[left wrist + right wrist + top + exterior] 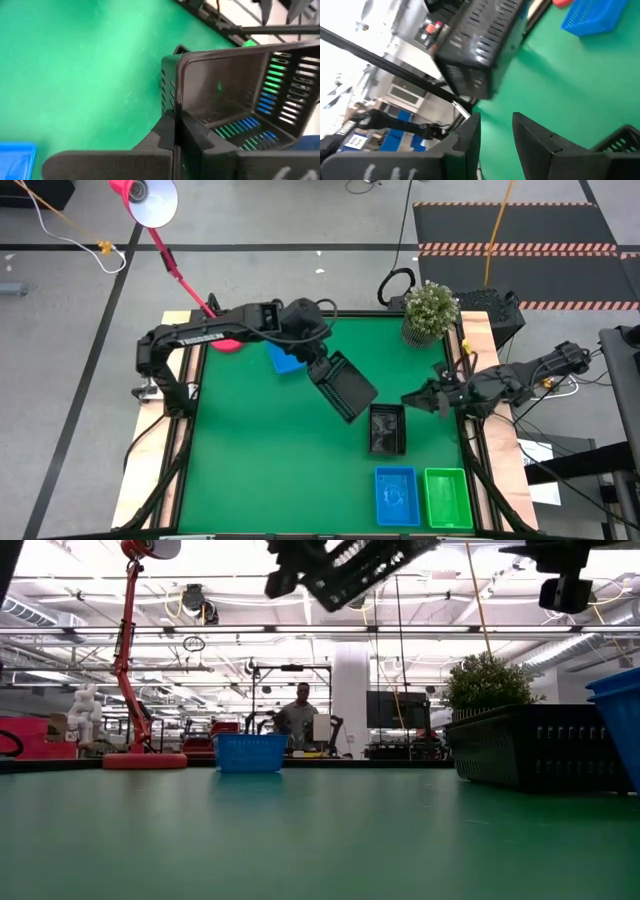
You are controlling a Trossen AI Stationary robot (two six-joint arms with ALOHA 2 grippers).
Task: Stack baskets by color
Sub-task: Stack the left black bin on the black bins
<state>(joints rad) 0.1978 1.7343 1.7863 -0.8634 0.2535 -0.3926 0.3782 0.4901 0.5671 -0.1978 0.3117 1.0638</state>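
My left gripper (318, 370) is shut on a black basket (346, 387) and holds it tilted, high above the green table; the low view shows it near the top (345, 570). A second black basket (388, 428) rests on its base to the right. Near the front edge a blue basket (396, 496) and a green basket (447, 498) stand side by side. Another blue basket (285, 358) sits at the back. My right gripper (408, 399) hovers open at the right edge, with nothing between its fingers (470, 135). My left gripper pinches one wall of the black basket at its rim (173, 102), close to a corner, with one finger inside the basket and one outside. The fingers slant down over the table's middle. The basket hangs tilted beyond them, lifted clear of the table.
A potted plant (432, 310) stands at the back right corner. A pink lamp base (225, 342) sits at the back left, its arm reaching up and left. The green mat's middle and left lie bare. A person stands in the room behind the table (298, 712).
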